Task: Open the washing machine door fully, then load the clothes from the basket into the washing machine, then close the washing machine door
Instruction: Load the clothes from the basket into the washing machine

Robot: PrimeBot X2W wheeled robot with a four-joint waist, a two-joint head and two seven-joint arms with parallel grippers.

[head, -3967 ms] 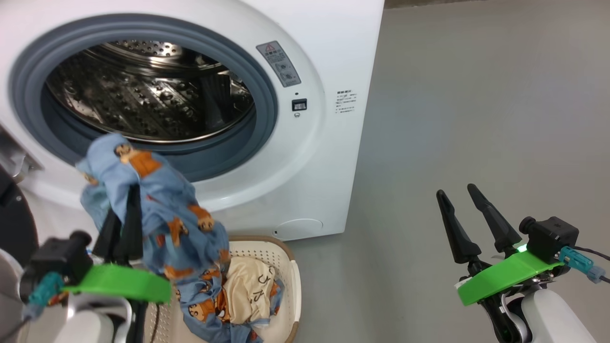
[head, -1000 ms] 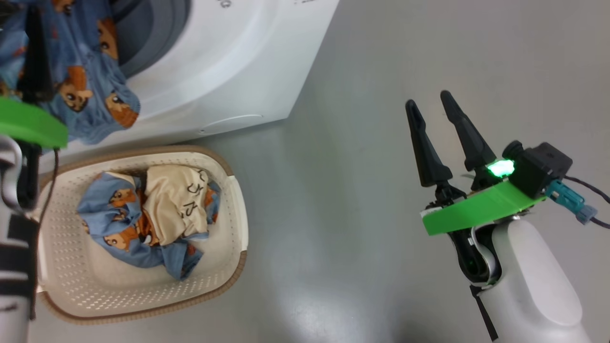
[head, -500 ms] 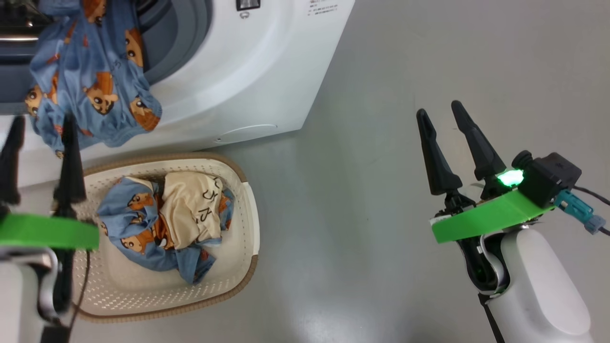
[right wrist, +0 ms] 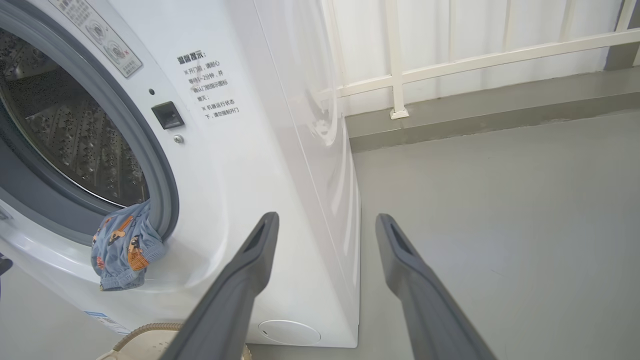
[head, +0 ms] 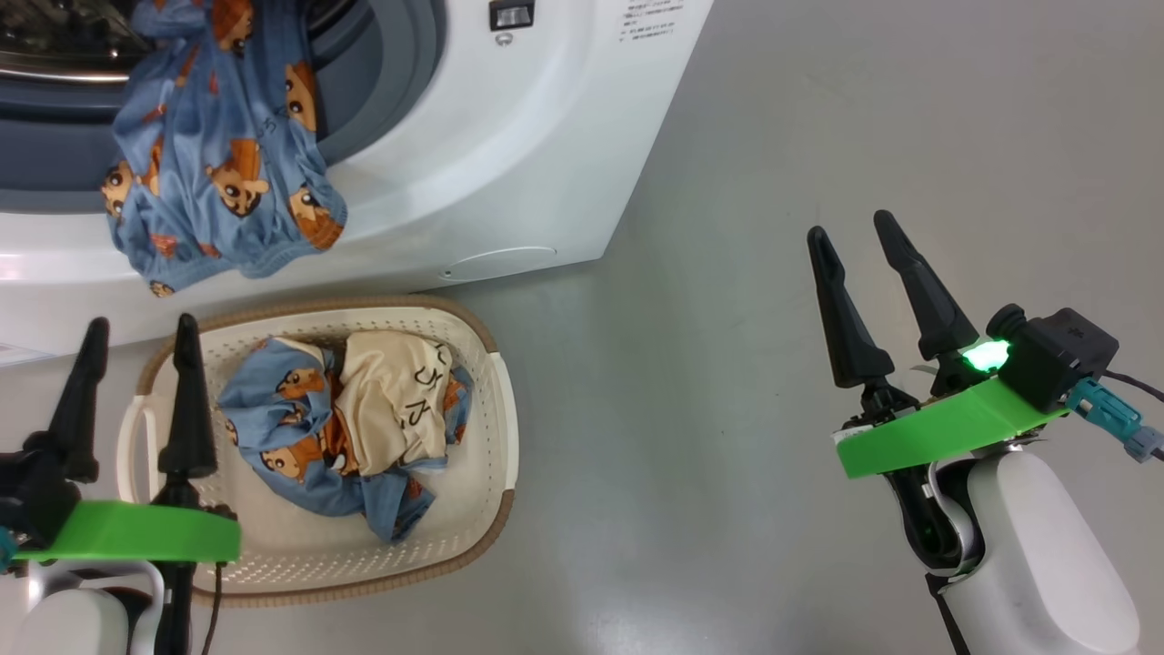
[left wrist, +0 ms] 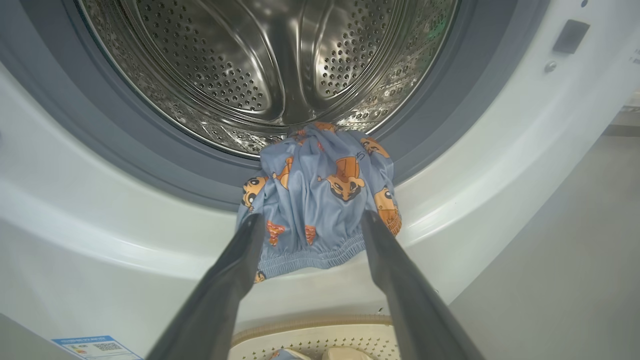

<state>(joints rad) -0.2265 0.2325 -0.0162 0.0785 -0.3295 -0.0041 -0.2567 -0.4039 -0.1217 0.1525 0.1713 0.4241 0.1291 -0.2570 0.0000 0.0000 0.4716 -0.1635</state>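
Note:
The white washing machine (head: 509, 155) stands at the upper left with its steel drum (left wrist: 270, 65) exposed; its door is out of view. One light-blue bear-print garment (head: 218, 173) hangs over the grey rubber ring (left wrist: 150, 165), half in and half out. It also appears in the left wrist view (left wrist: 320, 200) and the right wrist view (right wrist: 125, 245). The cream basket (head: 505, 428) sits on the floor below, holding another blue bear garment (head: 273, 428) and a cream one with dark lettering (head: 391, 400). My left gripper (head: 138, 327) is open and empty over the basket's left end. My right gripper (head: 847, 227) is open and empty, far right.
Bare grey floor (head: 727, 273) stretches between the machine and my right arm. A white railing and wall (right wrist: 395, 60) run behind the machine's right side. A blue label sticker (left wrist: 95, 345) sits low on the machine's front.
My left gripper has let go of the blue bear garment, now draped over the drum's lip, and has drawn back down over the basket. The head camera has shifted. The right arm has moved a little lower.

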